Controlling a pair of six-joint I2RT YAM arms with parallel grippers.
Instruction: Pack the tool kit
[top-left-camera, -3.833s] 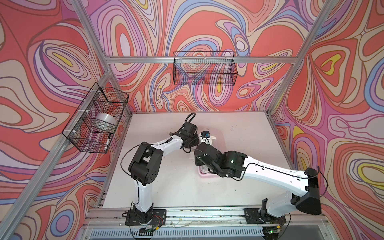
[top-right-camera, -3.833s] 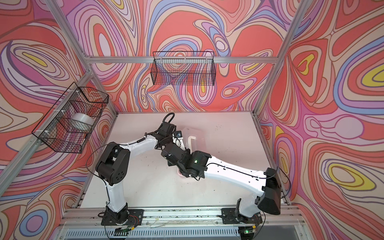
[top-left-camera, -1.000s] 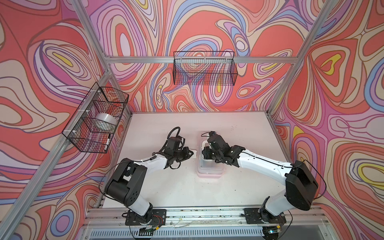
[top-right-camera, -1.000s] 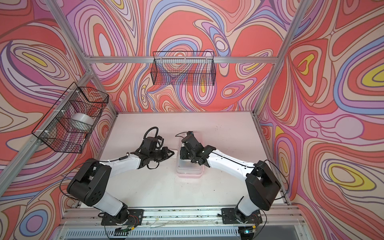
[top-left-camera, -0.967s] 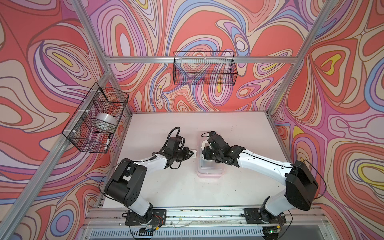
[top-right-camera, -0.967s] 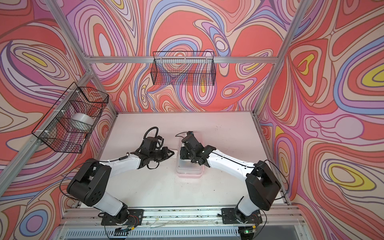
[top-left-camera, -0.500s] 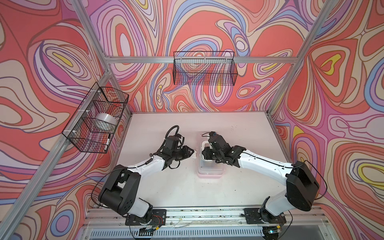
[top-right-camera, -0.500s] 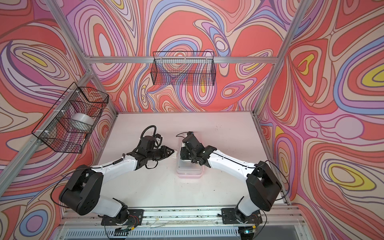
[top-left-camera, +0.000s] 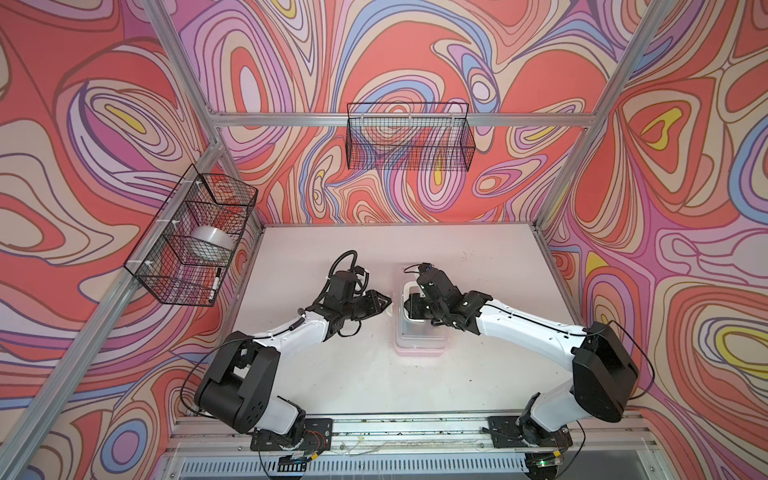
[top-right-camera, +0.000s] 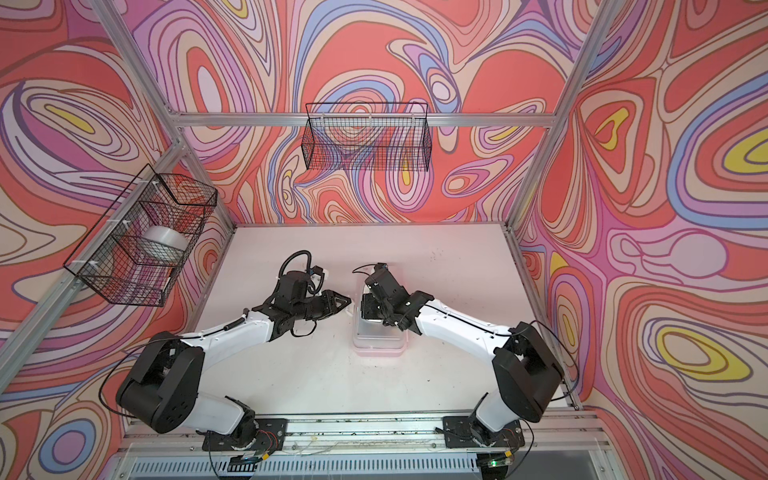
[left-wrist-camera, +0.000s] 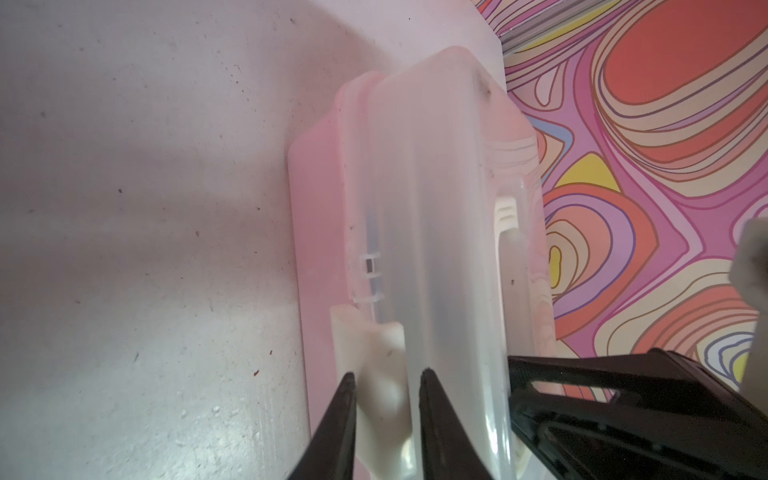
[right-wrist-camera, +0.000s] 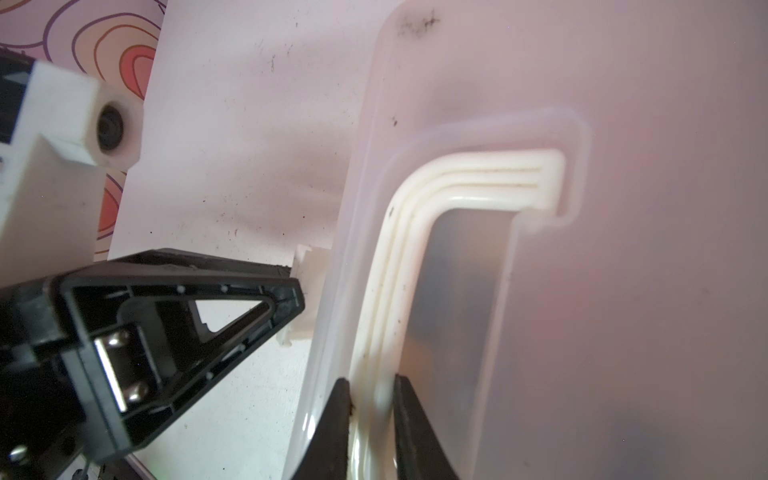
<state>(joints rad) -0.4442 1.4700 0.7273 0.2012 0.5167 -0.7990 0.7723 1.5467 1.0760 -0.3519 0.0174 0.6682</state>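
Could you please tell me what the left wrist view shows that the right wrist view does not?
Only the left wrist view shows the case's pink plastic base and the left end effector with a finger on each side of the small white plastic latch. Only the right wrist view shows the right end effector closed on the ribbed white plastic handle and a white camera housing. Both show the frosted clear plastic lid, the latch and the scuffed white tabletop.
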